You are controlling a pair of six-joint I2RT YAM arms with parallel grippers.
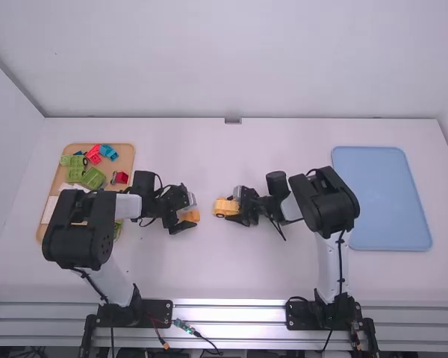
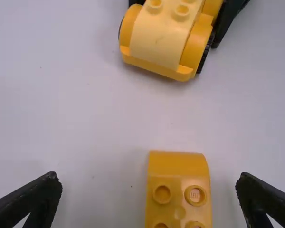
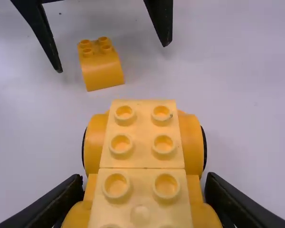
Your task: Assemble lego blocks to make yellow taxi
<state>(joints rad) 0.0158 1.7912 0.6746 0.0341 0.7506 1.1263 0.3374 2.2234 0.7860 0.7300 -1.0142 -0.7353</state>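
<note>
Yellow taxi, toy car of plastic blocks, partly assembled (image 1: 222, 203). Is near the middle of the broad white table (image 1: 284, 276), between the two arms, clasped in the black two-finger right gripper (image 1: 234, 205). Whether lifted or touching the table, cannot tell.

Next in size, at the table's right side, light-blue rectangular tray (image 1: 381, 198). Lies flat, well apart from the right gripper. At the left side, tan tray with rounded corners (image 1: 126, 148), partly hidden under the left arm. Holds green blocks (image 1: 93, 177), red blocks (image 1: 94, 154) and a blue block (image 1: 109, 152), most near its far end, also a flat white piece (image 1: 49, 209).

Then black two-finger left gripper (image 1: 191, 212). Has its fingers wide apart, one to each side of the orange-yellow block, with a gap at both sides. Right gripper in narrower state: has its fingers pressed to both sides of the taxi.

On the taxi, pale yellow studded blocks (image 3: 142, 142) along the top, rounded orange-yellow mudguards (image 3: 96, 142) and black tyres (image 3: 204, 147) at the sides.

Smaller than the taxi, orange-yellow block with round studs and one smooth curved end (image 2: 178, 190). Lies on the table, near the taxi but apart from it. Points with the curved end towards the taxi.
</note>
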